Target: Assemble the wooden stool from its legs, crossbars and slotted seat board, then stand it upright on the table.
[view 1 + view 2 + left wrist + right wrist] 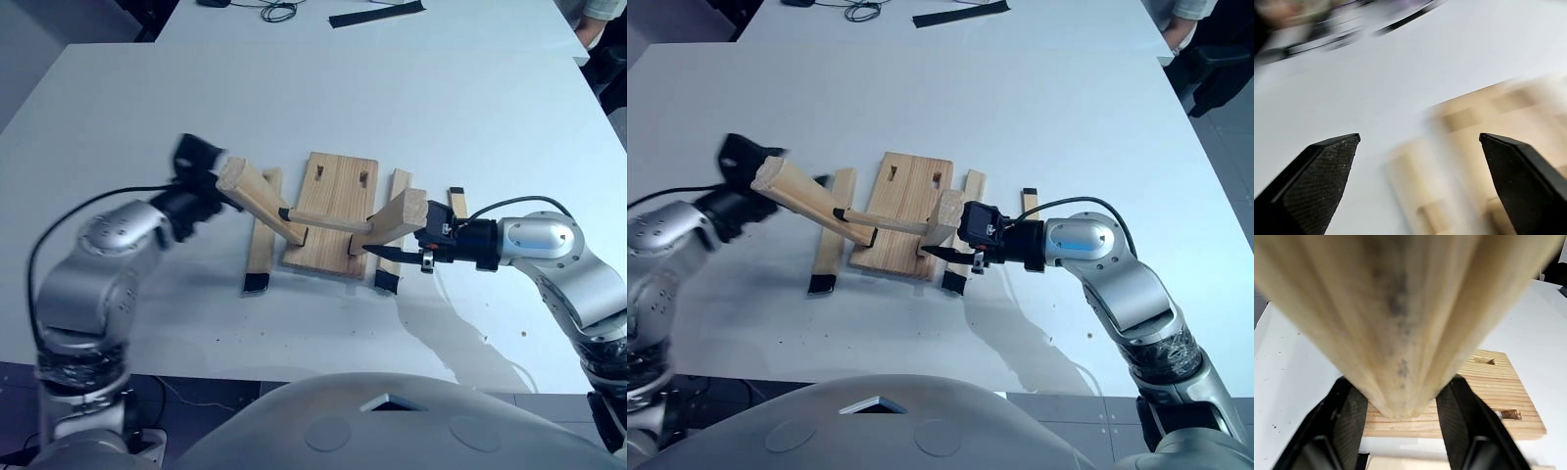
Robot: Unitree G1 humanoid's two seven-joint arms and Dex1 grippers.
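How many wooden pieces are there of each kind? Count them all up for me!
Seat board: 1
Legs: 4, two raised and two lying flat on the table, one on each side of the board
Crossbars: 2, one joining the raised legs, and one short stick that looks like a second
Total: 7 pieces

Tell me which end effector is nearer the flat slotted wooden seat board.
Right. The right end effector, clamping a thick tilted wooden leg, sits at the seat board's near right corner; the left end effector is open, farther off its left side.
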